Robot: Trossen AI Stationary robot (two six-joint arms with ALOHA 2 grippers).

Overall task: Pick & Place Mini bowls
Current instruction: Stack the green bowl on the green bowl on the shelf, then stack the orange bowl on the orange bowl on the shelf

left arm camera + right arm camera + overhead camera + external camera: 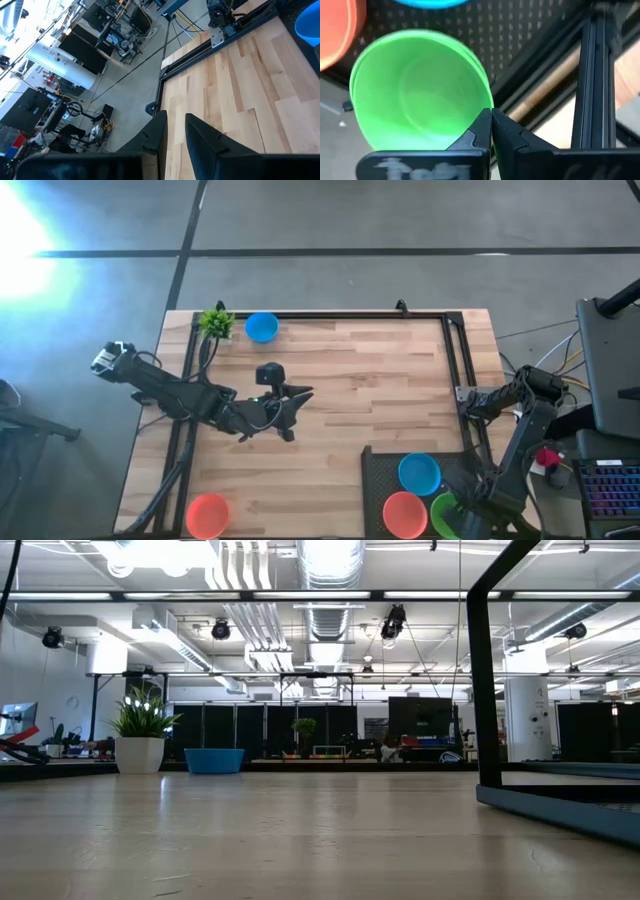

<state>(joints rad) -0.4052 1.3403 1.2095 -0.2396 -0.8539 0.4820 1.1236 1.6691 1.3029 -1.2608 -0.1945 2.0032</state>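
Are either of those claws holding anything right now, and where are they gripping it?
The right gripper pinches the green bowl by its rim. The left gripper, above bare table, holds nothing.

Two dark jointed arms [180, 392] — black cables, tapered black end effector fingers [482, 131].

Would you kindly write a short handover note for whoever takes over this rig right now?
Left end effector: open, empty, above mid-table.
Right end effector: shut at the rim of the green plastic mini bowl, holding nothing.
Placed on the black perforated tray, near right: the green bowl, a blue plastic mini bowl and an orange plastic mini bowl.
Left to move: blue bowl beside the potted plant, orange bowl near left corner.
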